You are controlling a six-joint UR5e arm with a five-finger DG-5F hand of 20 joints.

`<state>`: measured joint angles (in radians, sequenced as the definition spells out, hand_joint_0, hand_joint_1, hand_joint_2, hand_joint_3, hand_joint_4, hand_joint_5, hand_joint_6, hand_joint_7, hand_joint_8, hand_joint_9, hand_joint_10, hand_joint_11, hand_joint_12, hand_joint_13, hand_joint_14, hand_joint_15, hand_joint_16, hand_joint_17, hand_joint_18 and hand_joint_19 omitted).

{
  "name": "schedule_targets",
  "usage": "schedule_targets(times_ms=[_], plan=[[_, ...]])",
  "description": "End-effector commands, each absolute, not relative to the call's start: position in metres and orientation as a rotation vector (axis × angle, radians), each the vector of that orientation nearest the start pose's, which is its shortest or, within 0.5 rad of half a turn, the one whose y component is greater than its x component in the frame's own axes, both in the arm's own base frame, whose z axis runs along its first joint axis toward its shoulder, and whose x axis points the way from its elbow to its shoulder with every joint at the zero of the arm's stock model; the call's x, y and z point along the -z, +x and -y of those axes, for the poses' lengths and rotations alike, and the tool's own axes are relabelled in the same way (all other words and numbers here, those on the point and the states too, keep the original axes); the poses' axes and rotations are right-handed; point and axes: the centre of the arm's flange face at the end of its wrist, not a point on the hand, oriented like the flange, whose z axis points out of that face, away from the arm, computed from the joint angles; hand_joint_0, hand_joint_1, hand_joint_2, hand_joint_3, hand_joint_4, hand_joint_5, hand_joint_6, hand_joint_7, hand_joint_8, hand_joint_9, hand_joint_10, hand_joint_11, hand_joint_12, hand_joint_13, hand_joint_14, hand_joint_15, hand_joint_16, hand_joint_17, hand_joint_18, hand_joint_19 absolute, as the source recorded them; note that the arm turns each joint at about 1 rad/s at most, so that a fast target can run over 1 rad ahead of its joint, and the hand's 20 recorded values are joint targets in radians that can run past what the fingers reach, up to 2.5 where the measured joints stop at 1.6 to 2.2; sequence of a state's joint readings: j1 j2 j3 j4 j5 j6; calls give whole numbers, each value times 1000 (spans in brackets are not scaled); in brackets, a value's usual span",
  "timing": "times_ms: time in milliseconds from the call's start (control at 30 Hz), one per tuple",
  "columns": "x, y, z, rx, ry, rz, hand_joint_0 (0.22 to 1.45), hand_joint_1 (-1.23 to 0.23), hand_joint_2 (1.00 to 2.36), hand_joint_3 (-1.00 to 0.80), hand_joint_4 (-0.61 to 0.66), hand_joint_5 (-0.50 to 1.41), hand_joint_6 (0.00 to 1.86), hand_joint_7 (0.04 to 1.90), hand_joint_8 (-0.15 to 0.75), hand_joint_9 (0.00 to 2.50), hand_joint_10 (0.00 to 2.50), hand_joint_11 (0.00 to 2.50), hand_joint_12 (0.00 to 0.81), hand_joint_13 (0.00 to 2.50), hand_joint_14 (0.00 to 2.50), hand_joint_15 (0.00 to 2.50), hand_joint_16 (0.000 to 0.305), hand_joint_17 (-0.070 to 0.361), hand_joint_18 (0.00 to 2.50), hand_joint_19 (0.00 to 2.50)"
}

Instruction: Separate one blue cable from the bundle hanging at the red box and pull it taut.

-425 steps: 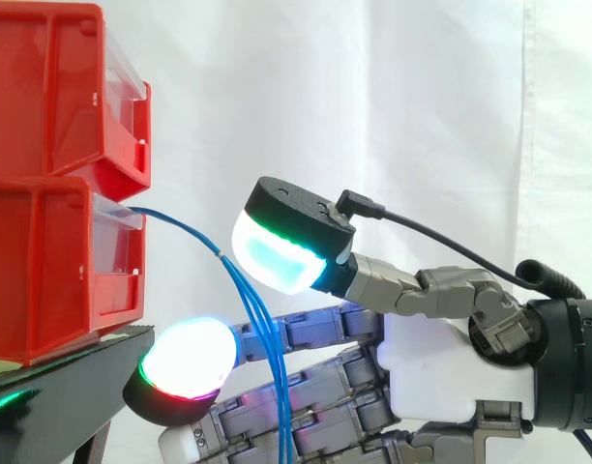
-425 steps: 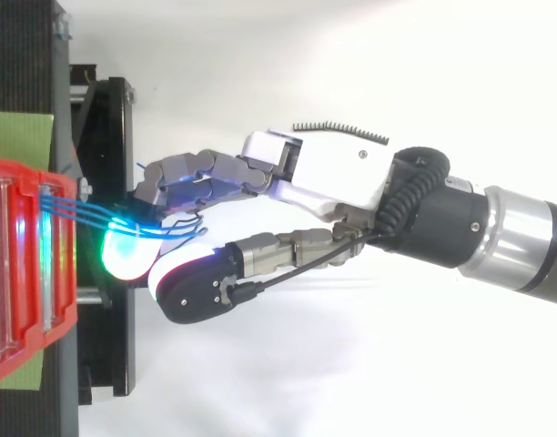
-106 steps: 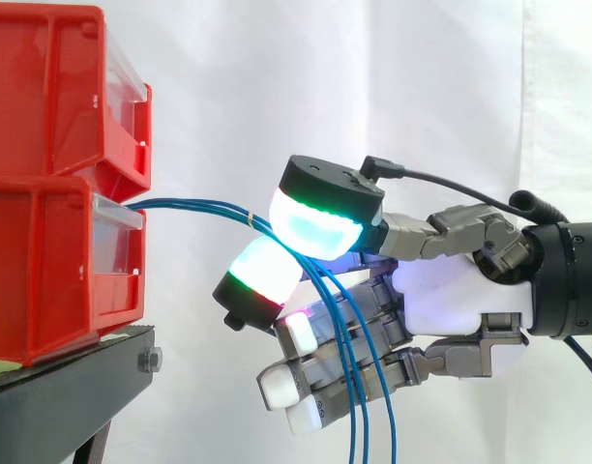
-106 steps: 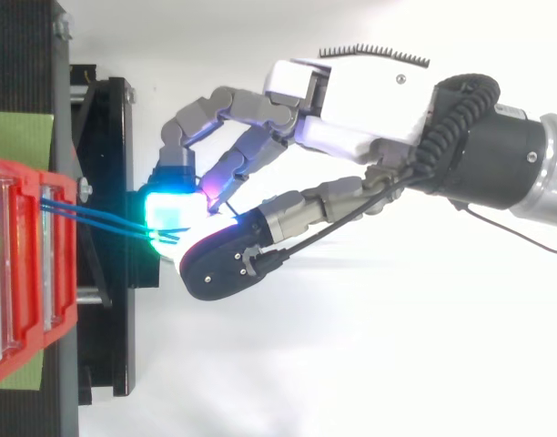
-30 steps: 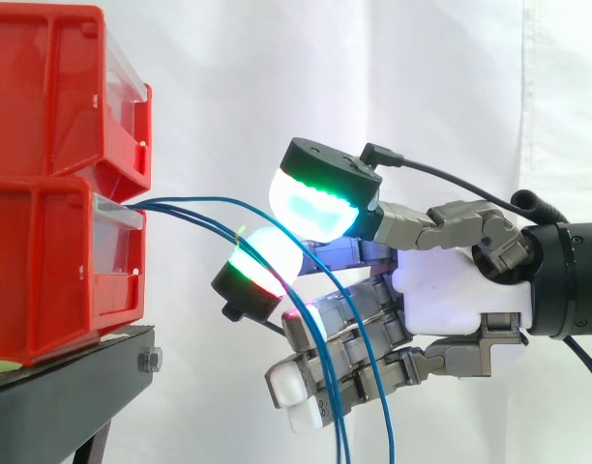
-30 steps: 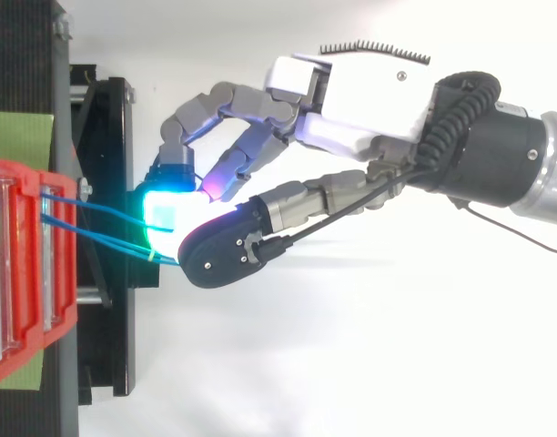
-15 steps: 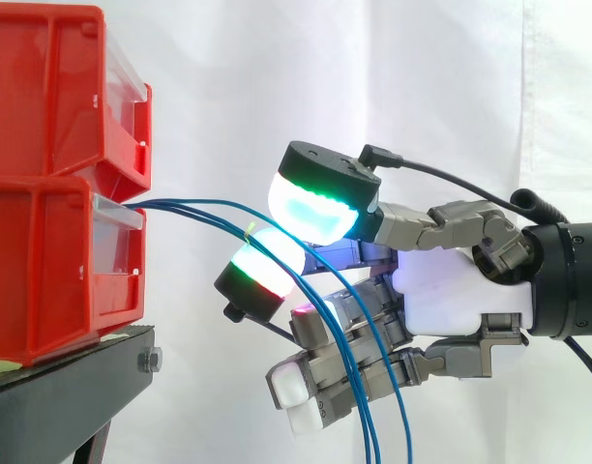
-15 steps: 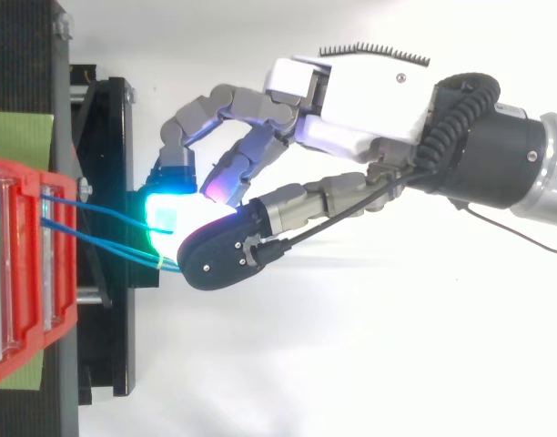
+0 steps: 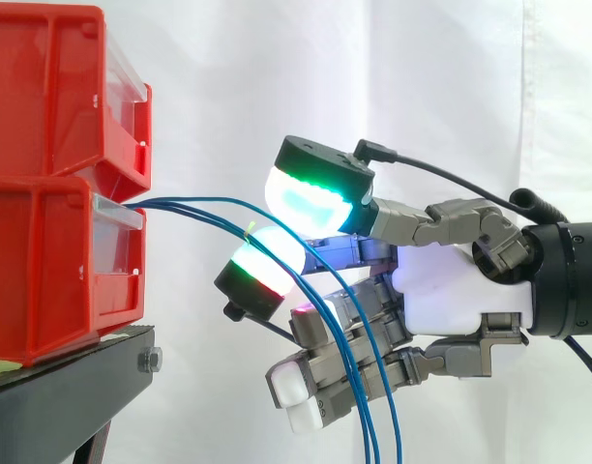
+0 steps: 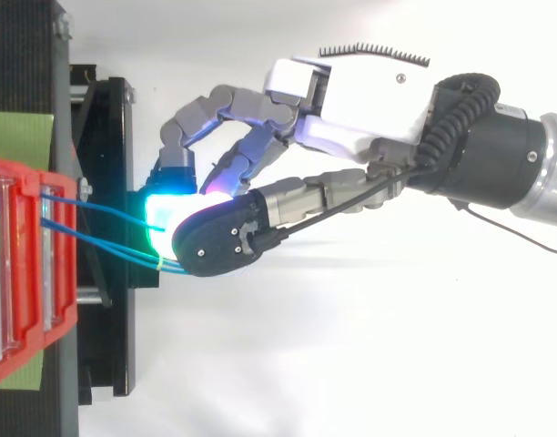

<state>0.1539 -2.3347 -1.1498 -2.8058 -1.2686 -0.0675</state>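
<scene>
Robot hand [image 9: 451, 290] reaches level toward red bins [image 9: 54, 193], amid blue cables [image 9: 194, 205]; cannot tell its grip.

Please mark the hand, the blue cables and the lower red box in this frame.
hand [image 9: 451, 290]: side view, on its white palm.
blue cables [image 9: 156, 204]: side view, on the stretch just outside the box front.
lower red box [image 9: 44, 271]: side view, on its side wall.

No text, number, label or sign can be read on the bins [image 9: 54, 193], the cables [image 9: 175, 203], the stand [image 9: 74, 387] or the robot hand [image 9: 451, 300].
</scene>
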Motion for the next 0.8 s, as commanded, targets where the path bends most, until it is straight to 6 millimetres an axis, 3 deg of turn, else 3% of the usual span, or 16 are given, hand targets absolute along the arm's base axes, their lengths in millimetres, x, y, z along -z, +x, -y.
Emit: schedule_targets(times_ms=[0,367,633,767], plan=[[-237,774,45,-1044,1234,-1140,606,-622,1013,-348,2,-180,921,1059,273,1151,23,959,314,934,22,545,39,87,638,542],[-237,774,45,-1040,1236,-1137,631,-714,1023,-206,-62,-183,935,1079,267,1160,23,972,307,930,21,546,39,87,641,537],[-238,774,46,-1026,1244,-1121,602,-620,1008,-408,32,-199,929,985,269,1152,22,1000,317,922,21,541,40,90,637,531],[-237,773,46,-1025,1245,-1122,598,-600,1007,-427,37,-202,927,982,271,1120,21,1011,319,912,22,541,40,90,631,529]])
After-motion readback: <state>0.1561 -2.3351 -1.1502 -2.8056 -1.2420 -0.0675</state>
